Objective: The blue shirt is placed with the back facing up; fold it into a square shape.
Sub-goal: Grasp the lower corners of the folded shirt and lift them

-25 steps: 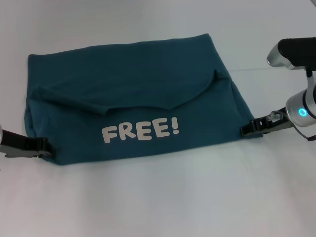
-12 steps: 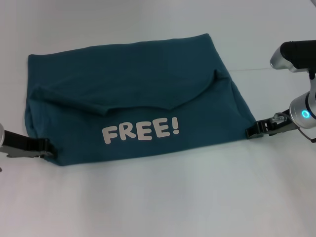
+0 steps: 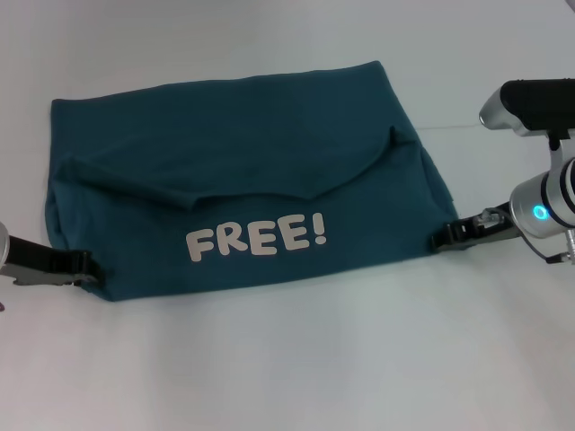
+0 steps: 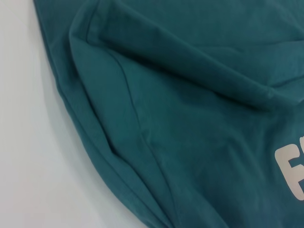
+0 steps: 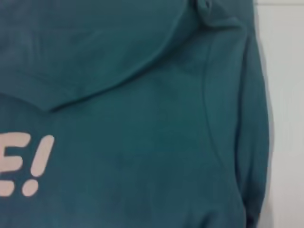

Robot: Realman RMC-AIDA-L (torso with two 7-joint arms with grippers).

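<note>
The blue shirt (image 3: 243, 162) lies folded into a wide band on the white table, with sleeve flaps turned over it and white "FREE!" lettering (image 3: 256, 240) near its front edge. My left gripper (image 3: 83, 266) lies low at the shirt's near left corner, touching its edge. My right gripper (image 3: 440, 236) lies low at the shirt's near right corner, at the fabric edge. The left wrist view shows the shirt's folds and seam (image 4: 190, 118) close up. The right wrist view shows the shirt's right side (image 5: 133, 118) and part of the lettering.
The white table (image 3: 287, 359) stretches all round the shirt. A thin seam line (image 3: 458, 126) runs across the table at the right. Part of my right arm (image 3: 539, 103) hangs over the table's right side.
My right gripper drew back a little to the right, then moved in to the left against the shirt's near right corner. The left gripper and the shirt have barely moved.
</note>
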